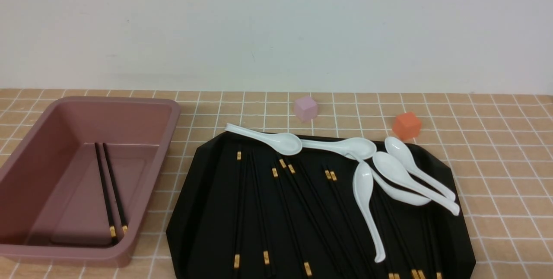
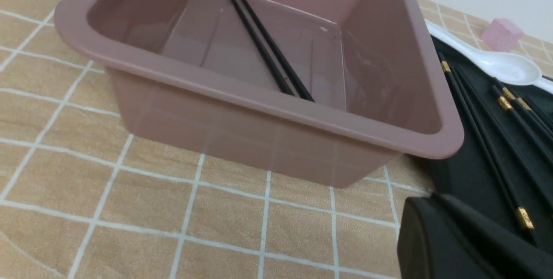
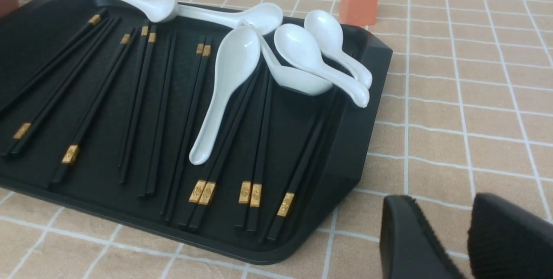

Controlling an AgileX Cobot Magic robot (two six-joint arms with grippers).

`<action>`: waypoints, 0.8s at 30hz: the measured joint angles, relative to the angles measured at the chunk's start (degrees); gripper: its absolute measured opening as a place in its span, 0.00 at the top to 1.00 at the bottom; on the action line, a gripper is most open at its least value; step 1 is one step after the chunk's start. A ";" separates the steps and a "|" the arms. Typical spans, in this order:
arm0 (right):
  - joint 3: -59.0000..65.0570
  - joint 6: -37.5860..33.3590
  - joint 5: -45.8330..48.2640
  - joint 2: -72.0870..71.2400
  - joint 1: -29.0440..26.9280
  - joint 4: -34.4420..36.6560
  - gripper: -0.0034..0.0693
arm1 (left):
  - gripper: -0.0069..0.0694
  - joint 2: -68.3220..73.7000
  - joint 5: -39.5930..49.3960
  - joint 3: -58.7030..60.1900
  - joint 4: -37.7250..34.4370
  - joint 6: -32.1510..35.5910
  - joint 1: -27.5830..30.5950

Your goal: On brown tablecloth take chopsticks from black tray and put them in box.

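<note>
The black tray (image 1: pixel 194 218) lies on the brown tablecloth (image 1: pixel 510 162) and holds many black chopsticks (image 1: pixel 298 210) with gold bands. The pink box (image 1: pixel 86 110) stands to its left with two chopsticks (image 1: pixel 110 188) on its floor. Neither gripper shows in the front view. In the left wrist view my left gripper (image 2: pixel 427 203) is shut and empty, low over the cloth near the box's (image 2: pixel 259 123) corner and the tray's (image 2: pixel 466 171) edge. In the right wrist view my right gripper (image 3: pixel 440 205) is open and empty over the cloth, beside the tray's (image 3: pixel 354 141) right corner and its chopsticks (image 3: pixel 142 93).
Several white spoons (image 1: pixel 367 192) lie over the chopsticks at the tray's far right, also seen in the right wrist view (image 3: pixel 233 67). A pink cube (image 1: pixel 306 108) and an orange cube (image 1: pixel 406 125) sit behind the tray. A white wall stands at the back.
</note>
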 joint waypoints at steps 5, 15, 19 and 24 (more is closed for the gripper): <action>0.00 0.00 0.00 0.00 0.00 0.00 0.62 | 0.90 0.00 0.28 0.00 0.00 0.06 0.00; 0.00 0.00 0.00 0.00 0.00 0.00 0.62 | 0.88 0.00 0.29 0.00 0.00 0.06 0.00; 0.00 0.00 0.00 0.00 0.00 0.00 0.62 | 0.88 0.00 0.29 0.00 0.00 0.06 0.00; 0.00 0.00 0.00 0.00 0.00 0.00 0.62 | 0.88 0.00 0.34 0.00 0.00 0.06 0.00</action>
